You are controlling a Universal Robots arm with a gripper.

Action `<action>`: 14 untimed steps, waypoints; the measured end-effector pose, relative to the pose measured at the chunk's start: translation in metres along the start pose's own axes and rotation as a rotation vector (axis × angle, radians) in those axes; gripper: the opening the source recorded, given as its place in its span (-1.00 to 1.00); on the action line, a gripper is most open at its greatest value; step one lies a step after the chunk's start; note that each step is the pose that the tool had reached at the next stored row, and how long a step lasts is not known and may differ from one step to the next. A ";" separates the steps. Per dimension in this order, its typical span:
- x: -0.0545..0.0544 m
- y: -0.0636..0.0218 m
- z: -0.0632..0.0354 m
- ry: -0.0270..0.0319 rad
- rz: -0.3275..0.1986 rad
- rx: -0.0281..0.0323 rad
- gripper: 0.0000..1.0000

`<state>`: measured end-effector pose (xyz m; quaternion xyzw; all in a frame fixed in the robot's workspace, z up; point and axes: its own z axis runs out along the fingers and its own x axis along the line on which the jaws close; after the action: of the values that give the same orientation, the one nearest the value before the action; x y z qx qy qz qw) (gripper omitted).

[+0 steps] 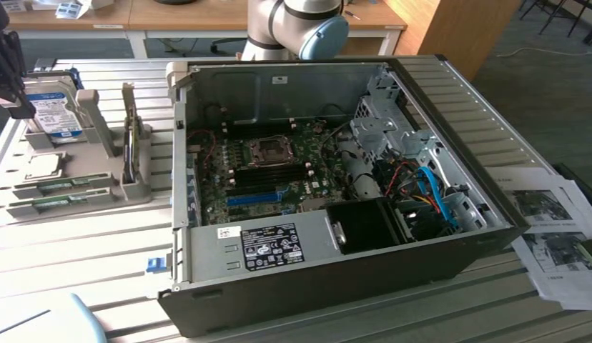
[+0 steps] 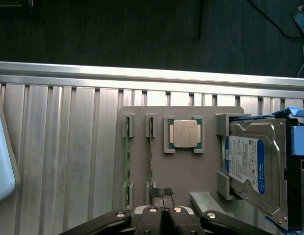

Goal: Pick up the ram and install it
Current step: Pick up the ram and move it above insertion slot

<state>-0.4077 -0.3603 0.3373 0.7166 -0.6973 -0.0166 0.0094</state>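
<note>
Two green ram sticks stand on edge in a grey holder [image 2: 191, 171]: one ram stick [image 2: 127, 166] in the outer groove, a second ram stick [image 2: 151, 161] beside it. In the exterior view the ram sticks [image 1: 59, 188] lie at the holder's near end, at that view's left. My gripper [image 2: 163, 198] hangs above the holder, closest to the second stick, its fingers together with nothing between them. The dark gripper [image 1: 2, 61] also shows at the exterior view's left edge, over the hard drive. The open computer case [image 1: 324, 286] holds the motherboard with black memory slots [image 1: 269, 175].
The holder also carries a square silver processor [image 2: 185, 133] and a hard drive [image 2: 252, 171]. A blue long slot [image 1: 253, 198] lies near the black slots. The case walls rise around the board. Printed sheets [image 1: 553, 236] lie at the exterior view's right.
</note>
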 end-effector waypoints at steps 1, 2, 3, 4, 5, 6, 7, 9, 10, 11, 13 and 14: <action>0.000 0.0000 0.0000 0.0000 0.000 0.0000 -0.69; 0.000 0.0000 0.0000 0.0000 0.000 0.0000 -0.69; 0.000 0.0000 0.0000 0.0000 0.000 0.0001 -0.55; 0.000 0.0000 0.0000 0.0000 0.000 0.0000 -0.55; 0.000 0.0000 0.0000 0.0000 0.000 0.0000 -0.42; 0.000 0.0000 0.0000 0.0000 0.000 0.0000 -0.42; 0.000 0.0000 0.0000 0.0000 0.000 0.0000 -0.42; 0.000 -0.0001 0.0005 -0.0001 0.000 0.0003 -0.42; 0.000 -0.0001 0.0014 -0.0003 0.000 0.0005 -0.42; 0.000 -0.0001 0.0023 -0.0001 0.000 0.0002 -0.42; 0.000 -0.0002 0.0046 0.0000 0.000 0.0000 -0.42; 0.000 -0.0002 0.0060 0.0000 0.000 0.0000 -0.42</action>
<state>-0.4077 -0.3603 0.3313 0.7166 -0.6973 -0.0166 0.0093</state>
